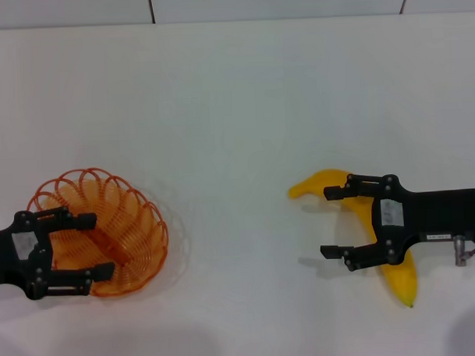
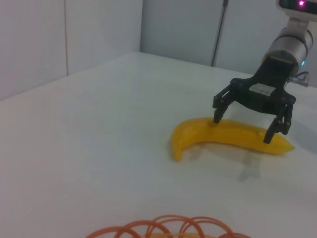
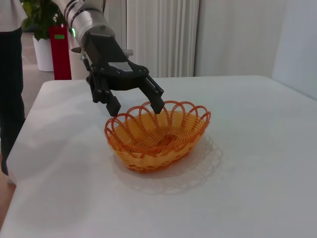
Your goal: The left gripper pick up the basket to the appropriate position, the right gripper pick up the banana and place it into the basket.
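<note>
The right gripper [image 1: 331,222], a small white label on its body too small to read, hangs spread wide above the smooth, curved yellow banana [image 1: 397,270] on the white table [image 1: 235,108]. The left gripper [image 1: 99,245] gapes wide over the orange wire basket's [image 1: 142,228] scalloped near rim.

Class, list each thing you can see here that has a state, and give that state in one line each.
left gripper: open, over the basket's rim
basket: upright on the table, empty
right gripper: open, astride the banana
banana: lying flat on the table, not gripped
</note>
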Robot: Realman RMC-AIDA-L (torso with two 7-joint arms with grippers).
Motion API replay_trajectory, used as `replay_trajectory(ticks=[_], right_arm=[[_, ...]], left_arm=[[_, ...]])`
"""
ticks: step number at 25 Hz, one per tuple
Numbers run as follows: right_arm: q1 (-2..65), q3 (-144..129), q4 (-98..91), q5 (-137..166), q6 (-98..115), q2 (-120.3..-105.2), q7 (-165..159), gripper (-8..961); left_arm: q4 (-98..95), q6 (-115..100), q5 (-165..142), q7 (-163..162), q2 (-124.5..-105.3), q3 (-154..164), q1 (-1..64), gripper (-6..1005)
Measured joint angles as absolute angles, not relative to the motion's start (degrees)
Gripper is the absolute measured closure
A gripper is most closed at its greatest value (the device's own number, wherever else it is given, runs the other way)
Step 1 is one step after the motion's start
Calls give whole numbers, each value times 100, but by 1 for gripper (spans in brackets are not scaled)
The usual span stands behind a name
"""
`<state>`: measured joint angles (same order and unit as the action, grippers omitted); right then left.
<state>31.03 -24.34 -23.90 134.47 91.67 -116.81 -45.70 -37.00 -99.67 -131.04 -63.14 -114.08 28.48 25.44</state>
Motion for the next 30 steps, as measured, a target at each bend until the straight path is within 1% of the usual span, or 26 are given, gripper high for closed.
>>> replay_trajectory(ticks=[9,12,14,18,20,21,24,26,30], right_arm=[[3100,-2434,-2390,13447,9167,-11680,-4570,59],[3079,-2434,-2392,13447,9167,-11674,-4570,59],[3067,-2434,-2403,13447,9167,-11672,-4570,59],[3085,-2434,-2408,13447,9159,-11672,-4570,60],[3108,-2434,-2403,13447,9158,-11672,-4570,60],[3116,-2434,-2402,13447,9158,-11672,-4570,60],[3142,-2434,-2400,13447,9157,-11672,-4574,60],[3156,-2434,-2400,13447,9157,-11672,-4576,60],[3184,-2434,-2408,13447,9158,-11669,-4616,60]], left_arm=[[-3700,-9975,-13062,-6317,-11408,2793,2543,138],[-3708,-9988,-12688,-6405,-11372,2754,2520,140],[-3788,-9983,-12251,-6651,-11274,2751,2514,141],[-4157,-9963,-11925,-7722,-10938,2789,2741,143],[-4268,-9961,-12224,-8393,-10692,2841,3023,144],[-4285,-9961,-12339,-8576,-10629,2849,3112,145],[-4301,-9980,-13189,-9371,-10368,2916,3644,147],[-4389,-10009,-13727,-9687,-10269,3139,3920,148],[-4888,-10046,-14363,-9982,-10215,3993,4169,151]])
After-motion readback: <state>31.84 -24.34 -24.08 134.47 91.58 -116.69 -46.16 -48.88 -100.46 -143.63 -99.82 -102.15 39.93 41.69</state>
